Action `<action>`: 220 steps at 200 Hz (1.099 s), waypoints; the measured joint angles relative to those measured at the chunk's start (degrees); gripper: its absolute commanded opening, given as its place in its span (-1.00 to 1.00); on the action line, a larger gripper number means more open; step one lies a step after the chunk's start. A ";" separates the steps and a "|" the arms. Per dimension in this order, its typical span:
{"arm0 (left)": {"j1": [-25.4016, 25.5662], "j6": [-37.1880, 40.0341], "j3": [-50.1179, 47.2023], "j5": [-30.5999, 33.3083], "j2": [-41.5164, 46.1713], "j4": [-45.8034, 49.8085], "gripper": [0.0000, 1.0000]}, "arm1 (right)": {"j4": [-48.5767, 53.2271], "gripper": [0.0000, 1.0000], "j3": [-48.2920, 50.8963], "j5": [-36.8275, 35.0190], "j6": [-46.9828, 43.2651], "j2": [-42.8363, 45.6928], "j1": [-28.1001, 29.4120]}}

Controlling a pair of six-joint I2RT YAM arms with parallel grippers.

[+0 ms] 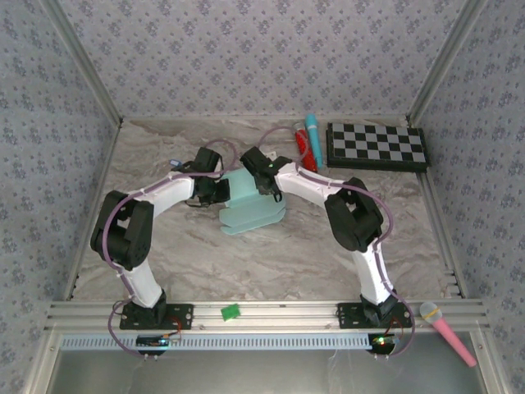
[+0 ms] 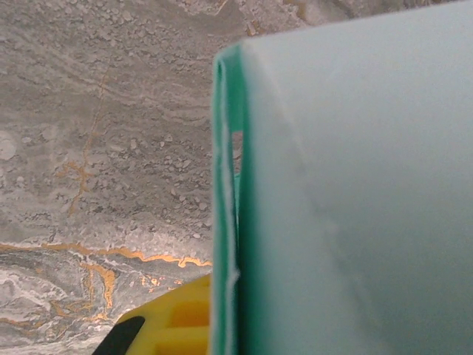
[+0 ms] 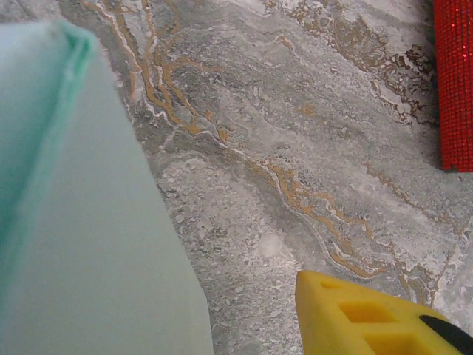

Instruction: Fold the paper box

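While both arms reach to the middle of the marbled table (image 1: pixel 164 254), the paper box (image 1: pixel 253 215) lies between them, well apart from the checkerboard (image 1: pixel 377 146) at the far right.

Judged step: mid-fold. One panel stands raised, and layered flaps lie flat on the table toward the near side.

The left gripper (image 1: pixel 216 191) is clamped on the box's left side. In the left wrist view the doubled card edge runs just beside its yellow finger (image 2: pixel 174 325).

The right gripper (image 1: pixel 265 182) stands with jaws apart at the box's far right. In the right wrist view its yellow finger (image 3: pixel 369 318) is clear of the card, with bare table between them.

Next move, as judged: hold the left clamp firm, seat the right jaws on the next panel, and press along the crease without buckling it.

Appearance: pale mint-blue thin card with smooth faces, a darker green tint inside the doubled edge, and slight whitening along the fold.
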State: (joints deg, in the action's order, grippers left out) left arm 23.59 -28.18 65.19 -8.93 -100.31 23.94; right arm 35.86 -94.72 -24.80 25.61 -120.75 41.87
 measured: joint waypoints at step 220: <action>0.52 -6.56 0.87 0.81 -0.33 1.46 -1.00 | -8.85 0.10 13.31 11.15 -7.23 22.93 -0.63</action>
State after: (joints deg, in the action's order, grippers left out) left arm 24.12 -34.74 66.06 -8.12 -100.64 25.41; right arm 27.00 -81.41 -13.65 18.37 -97.82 41.23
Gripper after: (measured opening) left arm 0.091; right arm 0.547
